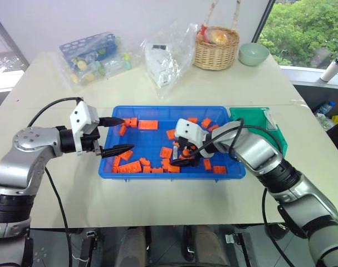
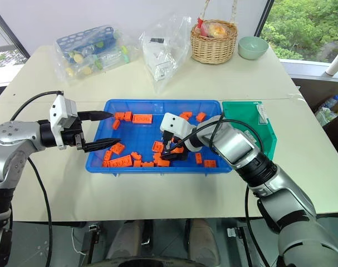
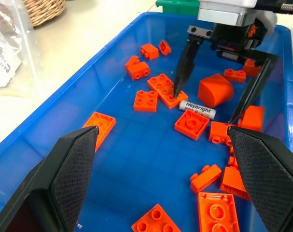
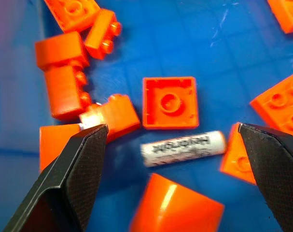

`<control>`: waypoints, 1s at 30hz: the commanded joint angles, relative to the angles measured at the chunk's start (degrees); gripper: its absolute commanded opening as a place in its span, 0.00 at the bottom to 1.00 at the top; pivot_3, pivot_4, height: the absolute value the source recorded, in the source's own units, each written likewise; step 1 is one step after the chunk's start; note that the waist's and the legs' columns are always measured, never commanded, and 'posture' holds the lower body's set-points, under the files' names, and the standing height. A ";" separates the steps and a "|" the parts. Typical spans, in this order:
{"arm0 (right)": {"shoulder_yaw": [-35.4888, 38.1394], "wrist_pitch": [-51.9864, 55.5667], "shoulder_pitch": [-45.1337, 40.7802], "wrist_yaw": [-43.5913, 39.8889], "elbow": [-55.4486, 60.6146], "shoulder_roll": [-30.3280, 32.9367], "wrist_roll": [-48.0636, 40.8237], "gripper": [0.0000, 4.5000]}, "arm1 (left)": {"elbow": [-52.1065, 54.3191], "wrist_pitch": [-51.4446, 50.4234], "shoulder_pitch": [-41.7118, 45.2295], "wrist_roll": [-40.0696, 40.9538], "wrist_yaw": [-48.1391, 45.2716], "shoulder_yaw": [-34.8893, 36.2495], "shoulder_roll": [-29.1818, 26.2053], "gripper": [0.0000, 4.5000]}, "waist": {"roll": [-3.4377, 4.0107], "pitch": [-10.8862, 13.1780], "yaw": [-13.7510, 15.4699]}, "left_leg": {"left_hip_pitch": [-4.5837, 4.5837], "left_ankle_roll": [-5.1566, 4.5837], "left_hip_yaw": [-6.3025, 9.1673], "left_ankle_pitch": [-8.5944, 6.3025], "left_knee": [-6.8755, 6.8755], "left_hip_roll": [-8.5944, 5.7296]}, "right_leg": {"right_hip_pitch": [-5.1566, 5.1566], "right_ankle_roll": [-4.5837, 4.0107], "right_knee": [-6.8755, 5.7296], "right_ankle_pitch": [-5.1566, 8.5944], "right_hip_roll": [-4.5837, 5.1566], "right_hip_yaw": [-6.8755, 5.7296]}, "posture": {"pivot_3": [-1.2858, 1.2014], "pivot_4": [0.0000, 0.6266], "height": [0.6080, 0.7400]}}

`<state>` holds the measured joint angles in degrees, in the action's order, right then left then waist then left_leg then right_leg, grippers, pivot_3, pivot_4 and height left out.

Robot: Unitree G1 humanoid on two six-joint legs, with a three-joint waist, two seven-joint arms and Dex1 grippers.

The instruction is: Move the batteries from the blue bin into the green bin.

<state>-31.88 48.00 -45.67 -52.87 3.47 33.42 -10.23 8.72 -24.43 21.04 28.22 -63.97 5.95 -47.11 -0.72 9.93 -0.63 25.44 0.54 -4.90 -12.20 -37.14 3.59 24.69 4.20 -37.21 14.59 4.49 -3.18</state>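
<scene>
A white battery with printed lettering lies flat on the floor of the blue bin, among orange toy bricks. My right gripper is lowered into the bin's middle and stands open, one fingertip on each side of the battery, not touching it. Over the bin's left end, my left gripper hangs open and empty, pointing toward the right gripper. The green bin stands against the blue bin's right end, partly hidden by my right arm.
At the back of the table are a wicker basket, a pale green bowl, a clear plastic bag and a blue rack wrapped in plastic. Several orange bricks crowd close around the battery.
</scene>
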 commanded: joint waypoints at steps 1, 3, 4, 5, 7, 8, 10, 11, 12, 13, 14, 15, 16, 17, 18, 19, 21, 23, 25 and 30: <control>-1.07 -2.45 0.05 -2.06 -1.61 0.22 2.14 0.99 | 1.62 0.46 0.86 0.89 0.08 1.67 -0.55 1.00 | -0.01 -0.01 -0.06 | -0.01 0.00 -0.01 0.00 0.00 0.00 | 0.00 0.00 0.00 0.00 0.00 0.00 | 0.52 0.24 0.97; -1.87 -4.22 0.57 -3.16 -1.81 0.71 3.60 0.99 | 1.61 0.54 0.82 0.91 -0.01 1.82 -0.67 1.00 | -0.01 -0.01 -0.07 | -0.03 0.00 -0.01 0.00 0.01 0.00 | -0.01 0.00 0.00 0.00 -0.01 0.00 | 0.52 0.24 0.97; -2.05 -5.03 0.90 -3.57 -1.79 0.89 4.24 0.99 | 1.65 0.59 0.73 0.89 0.00 1.85 -0.67 1.00 | -0.01 -0.01 -0.07 | -0.04 0.00 -0.01 0.00 0.01 0.00 | -0.01 0.00 -0.01 0.00 -0.01 0.00 | 0.52 0.24 0.97; -1.97 -5.28 1.19 -3.98 -1.45 0.94 4.50 0.99 | 1.65 0.65 0.64 0.88 -0.04 1.93 -0.73 1.00 | -0.01 -0.01 -0.05 | -0.04 0.00 -0.01 0.00 0.01 0.00 | -0.02 0.00 -0.01 0.00 -0.01 0.00 | 0.52 0.24 0.97; -1.65 -5.42 1.36 -4.65 -0.96 0.76 4.80 0.99 | 1.62 0.75 0.54 0.87 -0.16 2.08 -0.86 1.00 | -0.02 -0.01 -0.04 | -0.04 0.00 -0.01 0.00 0.00 0.01 | -0.03 0.00 -0.01 0.00 0.00 0.00 | 0.52 0.24 0.97; -1.51 -5.82 1.34 -4.82 -0.91 0.59 5.08 0.99 | 1.61 0.81 0.51 0.83 -0.17 2.11 -0.88 1.00 | -0.02 -0.01 -0.04 | -0.04 0.00 -0.01 0.00 0.00 0.00 | -0.03 0.00 -0.01 0.00 -0.01 0.00 | 0.52 0.24 0.97; -1.48 -7.29 1.19 -4.89 -1.13 0.21 6.10 0.99 | 1.61 0.88 0.49 0.77 -0.16 2.11 -0.86 1.00 | -0.02 -0.01 -0.05 | -0.05 0.00 -0.01 0.00 0.00 0.00 | -0.03 0.00 -0.01 0.00 -0.01 0.00 | 0.52 0.24 0.97; -1.59 -8.10 1.18 -4.83 -1.29 0.09 6.78 0.99 | 1.68 0.92 0.44 0.72 -0.10 2.05 -0.79 1.00 | -0.02 -0.01 -0.06 | -0.05 0.00 -0.01 0.00 0.00 0.00 | -0.03 0.00 -0.01 0.00 -0.01 0.00 | 0.52 0.24 0.97; -1.82 -9.14 1.10 -5.03 -1.38 0.05 7.43 0.99 | 1.73 0.96 0.43 0.70 -0.06 2.02 -0.73 1.00 | -0.02 -0.01 -0.06 | -0.05 0.00 -0.01 0.00 0.00 0.01 | -0.03 0.00 -0.01 0.00 -0.01 0.00 | 0.52 0.24 0.97; -2.10 -10.10 1.05 -5.35 -1.48 0.11 8.06 0.99 | 1.76 1.02 0.42 0.65 0.00 1.94 -0.64 1.00 | -0.02 -0.01 -0.06 | -0.05 0.00 -0.01 0.00 0.00 0.00 | -0.03 0.00 0.00 0.00 -0.01 0.00 | 0.52 0.24 0.97; -2.68 -11.38 0.94 -5.89 -1.46 0.42 9.05 0.99 | 1.75 1.12 0.43 0.62 0.01 1.88 -0.57 1.00 | -0.02 -0.01 -0.06 | -0.05 0.00 -0.01 0.00 0.00 0.00 | -0.03 0.00 -0.01 0.00 -0.01 0.00 | 0.52 0.24 0.97; -3.18 -12.57 0.85 -6.39 -1.45 0.69 9.99 0.99 | 1.73 1.19 0.45 0.60 0.01 1.85 -0.53 1.00 | -0.02 -0.01 -0.06 | -0.05 0.00 -0.01 0.00 0.00 0.01 | -0.03 0.00 0.00 0.00 -0.01 0.00 | 0.52 0.24 0.97; -3.68 -13.62 0.73 -6.91 -1.50 0.98 10.97 0.99 | 1.73 1.28 0.45 0.57 0.03 1.79 -0.45 1.00 | -0.02 -0.01 -0.07 | -0.05 0.00 -0.01 0.00 0.00 0.00 | -0.03 0.00 -0.01 0.00 -0.01 0.00 | 0.52 0.24 0.97; -4.01 -14.72 0.62 -7.33 -1.60 1.14 11.85 0.99 | 1.74 1.33 0.45 0.55 0.06 1.76 -0.41 1.00 | -0.02 -0.01 -0.07 | -0.05 0.00 -0.01 0.00 0.00 0.00 | -0.02 0.00 -0.01 0.00 -0.01 0.00 | 0.52 0.24 0.97; -4.20 -15.64 0.56 -7.56 -1.75 1.19 12.73 0.99 | 1.83 1.36 0.41 0.54 0.14 1.72 -0.33 1.00 | -0.02 -0.01 -0.06 | -0.05 0.00 -0.01 0.00 0.00 0.00 | -0.03 0.00 -0.01 0.00 -0.01 0.00 | 0.52 0.24 0.97; -4.29 -16.28 0.51 -7.75 -1.94 1.10 13.44 0.99 | 1.90 1.39 0.36 0.54 0.18 1.68 -0.28 1.00 | -0.02 -0.01 -0.06 | -0.05 0.00 -0.01 0.00 0.00 0.00 | -0.03 0.00 -0.01 0.00 -0.01 0.00 | 0.52 0.24 0.97; -4.51 -17.24 0.38 -8.36 -2.32 0.75 14.51 0.99 | 1.97 1.47 0.22 0.55 0.23 1.71 -0.24 1.00 | -0.02 -0.01 -0.05 | -0.05 0.00 -0.01 0.00 0.00 0.00 | -0.03 0.00 -0.01 0.00 -0.01 0.00 | 0.52 0.24 0.97; -4.77 -18.73 0.34 -8.45 -2.60 0.68 16.06 0.99 | 2.17 1.47 0.01 0.57 0.38 1.76 -0.20 1.00 | -0.02 -0.01 -0.04 | -0.05 0.01 -0.01 0.00 0.00 0.00 | -0.03 0.00 -0.01 0.00 -0.01 0.00 | 0.52 0.24 0.97; -4.84 -20.21 0.30 -8.19 -2.91 0.62 17.75 0.99 | 2.23 1.49 -0.12 0.60 0.51 1.82 -0.21 1.00 | -0.02 -0.01 -0.04 | -0.06 0.01 -0.01 0.00 0.00 0.00 | -0.03 0.00 -0.01 0.00 -0.01 0.00 | 0.52 0.24 0.97; -3.41 -20.41 0.68 -9.44 -0.61 0.35 18.42 0.99 | 2.50 1.48 -0.68 0.66 0.71 2.10 -0.33 1.00 | -0.02 -0.02 -0.03 | -0.07 0.01 -0.01 0.00 0.00 0.00 | -0.04 0.00 -0.01 0.00 -0.01 0.00 | 0.52 0.24 0.97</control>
<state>-35.36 26.59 -45.29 -61.22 1.89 33.74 7.62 9.66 -24.11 20.21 28.21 -63.49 6.04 -47.10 -0.75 9.92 -0.66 25.38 0.55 -4.91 -12.19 -37.15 3.60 24.65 4.20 -37.22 14.59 4.48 -3.18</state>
